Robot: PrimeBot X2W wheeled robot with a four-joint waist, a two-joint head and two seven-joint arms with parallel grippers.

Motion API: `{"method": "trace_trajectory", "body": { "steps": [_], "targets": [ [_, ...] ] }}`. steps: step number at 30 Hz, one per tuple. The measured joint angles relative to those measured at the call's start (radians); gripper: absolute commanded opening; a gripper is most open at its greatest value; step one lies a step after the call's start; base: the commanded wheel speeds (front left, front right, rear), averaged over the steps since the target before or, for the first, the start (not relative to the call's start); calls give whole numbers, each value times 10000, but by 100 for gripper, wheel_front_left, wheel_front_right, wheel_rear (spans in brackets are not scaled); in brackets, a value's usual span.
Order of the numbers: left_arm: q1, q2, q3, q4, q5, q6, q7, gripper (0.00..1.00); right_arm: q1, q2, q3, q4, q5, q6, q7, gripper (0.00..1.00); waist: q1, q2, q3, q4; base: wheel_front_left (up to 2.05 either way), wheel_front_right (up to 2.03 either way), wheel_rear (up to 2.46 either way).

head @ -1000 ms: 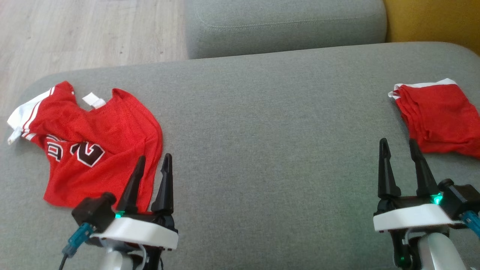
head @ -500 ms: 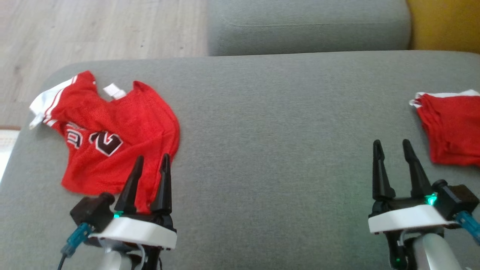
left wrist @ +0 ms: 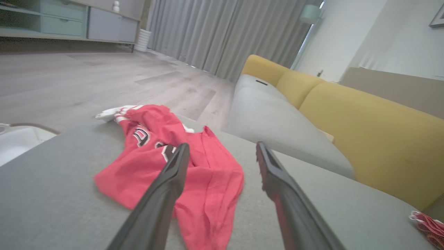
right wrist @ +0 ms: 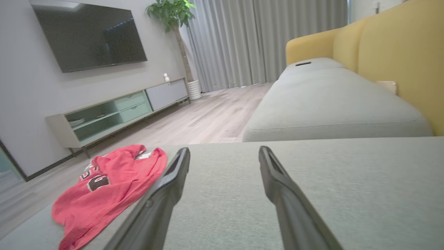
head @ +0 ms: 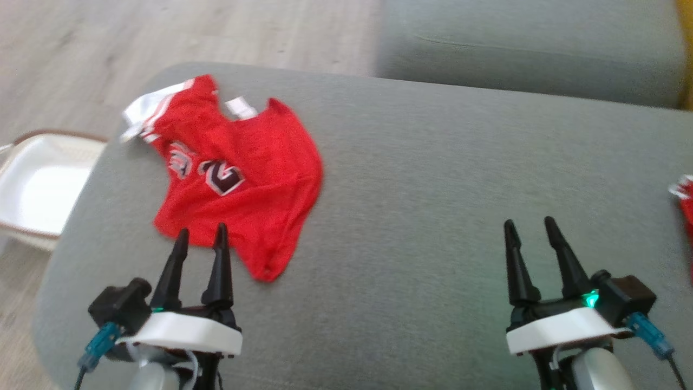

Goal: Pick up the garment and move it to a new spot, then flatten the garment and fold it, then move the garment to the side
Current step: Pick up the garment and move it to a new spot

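The garment (head: 238, 184) is a red jersey with white trim and dark numerals, lying rumpled on the left part of a grey sofa cushion (head: 433, 179). It also appears in the left wrist view as the garment (left wrist: 204, 173) and in the right wrist view as the garment (right wrist: 107, 184). My left gripper (head: 200, 233) is open, just short of the jersey's near edge, nothing between its fingers. My right gripper (head: 529, 225) is open over bare cushion at the lower right, far from the jersey.
A folded red cloth (head: 685, 203) peeks in at the right edge. A white basket (head: 38, 184) stands on the wood floor left of the cushion. Another grey seat cushion (head: 530, 49) lies beyond, with yellow backrests (left wrist: 374, 128).
The head camera has swung left: jersey and cushion shifted right in the picture, the folded red cloth slid nearly out, the white basket came in. Both grippers stay open and empty.
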Motion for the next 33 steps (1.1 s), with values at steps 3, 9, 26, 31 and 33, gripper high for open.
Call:
{"method": "trace_trajectory", "body": {
  "steps": [3,9,26,31,33],
  "targets": [
    [0,2,221,35,132,2,0,100,1,0,199,52,54,0,0,100,0,0,-4,472,0,0,0],
    [3,6,639,56,240,-4,0,100,-10,0,481,125,142,0,0,100,0,0,31,1250,0,0,0],
    [-1760,96,1327,1225,1198,-658,-2,100,-636,-4,213,-77,-472,0,48,100,0,0,1342,809,0,0,0],
    [-3739,1001,895,2876,1386,-851,652,100,-1066,-8,-278,-518,-953,0,257,100,0,0,2129,373,0,0,0],
    [-4721,1350,671,3488,1390,-880,1162,100,-1170,-8,-456,-667,-1099,0,349,100,1,0,2478,198,0,0,0]
  ]
}}
